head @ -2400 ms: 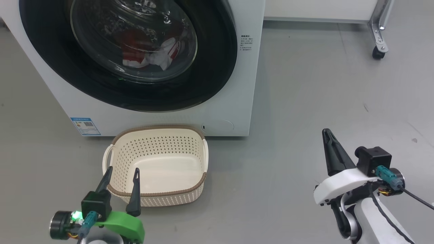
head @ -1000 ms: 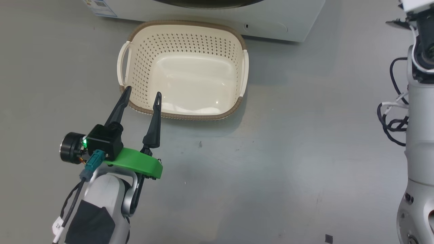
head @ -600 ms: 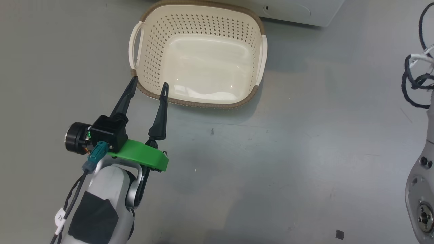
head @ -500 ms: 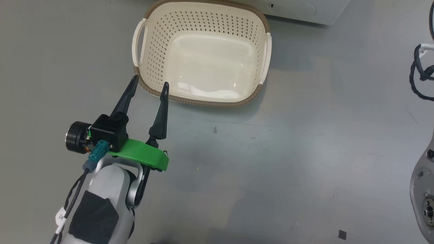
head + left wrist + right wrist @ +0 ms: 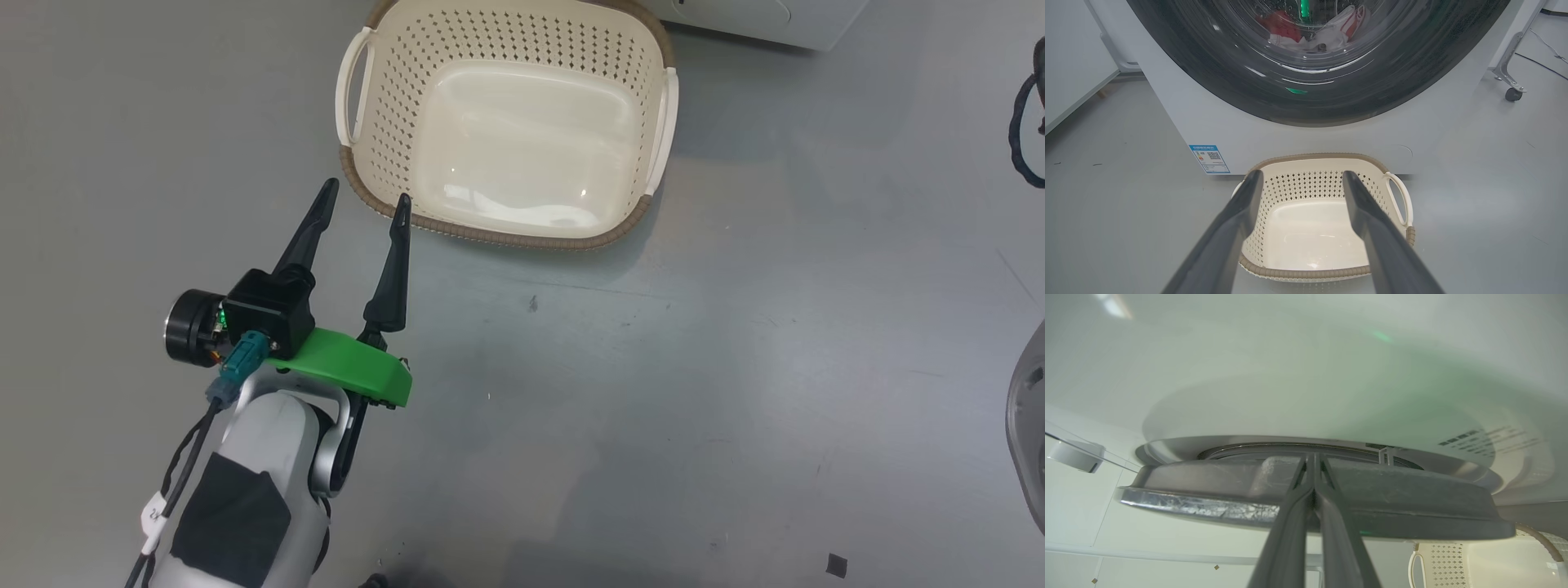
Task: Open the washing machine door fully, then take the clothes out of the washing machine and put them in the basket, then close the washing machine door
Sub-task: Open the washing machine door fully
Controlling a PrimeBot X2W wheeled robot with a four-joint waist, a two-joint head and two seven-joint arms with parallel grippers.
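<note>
From the head view, the basket (image 5: pixel 522 238) sits empty on the grey floor (image 5: pixel 653 367), its far side close to the foot of the washing machine (image 5: pixel 816 28). The left gripper (image 5: pixel 366 192) hangs at the basket's near left corner with its two dark fingers spread wide and nothing between them. A loop of black cable (image 5: pixel 1020 122) and a pale piece of the right arm (image 5: pixel 1030 441) show at the right edge, and a small dark scrap (image 5: pixel 835 563) lies on the floor. In the left wrist view, the washing machine door (image 5: pixel 1412 81) stands slightly ajar across the opening, and the clothes (image 5: pixel 1331 32) show red and white behind its glass, inside the drum. A blue label (image 5: pixel 1209 158) sits low on the white front, and a metal leg on a castor (image 5: pixel 1511 83) stands off to the side. In the right wrist view, the right gripper (image 5: pixel 1311 457) has its fingers pressed together, holding nothing, with the tips at the door's edge; whether they touch it I cannot tell
</note>
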